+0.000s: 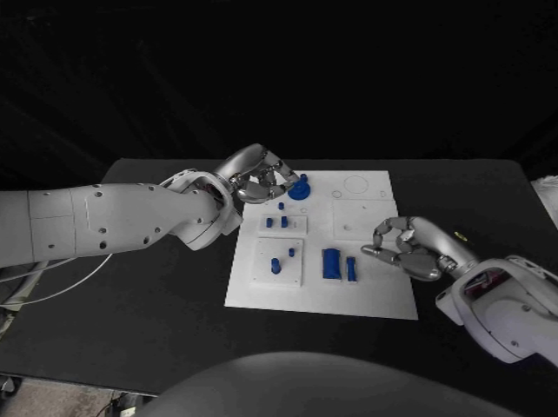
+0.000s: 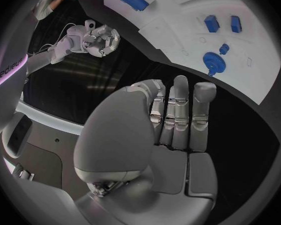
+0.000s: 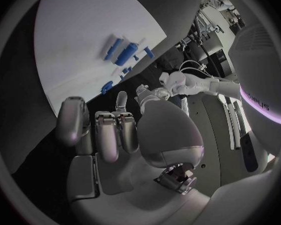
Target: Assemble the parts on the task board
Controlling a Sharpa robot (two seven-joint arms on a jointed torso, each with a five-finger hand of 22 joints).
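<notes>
The task board (image 1: 361,252) is taken as landmark. The blue gear (image 1: 301,189) is seated at its far left corner; the left hand (image 1: 256,175) beside it is curled, empty. The right hand (image 1: 411,248) at the board's right edge is curled, empty.

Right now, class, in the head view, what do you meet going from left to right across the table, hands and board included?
Left silver robot hand → round blue gear-like part at the far edge of the white task board → right silver robot hand.
</notes>
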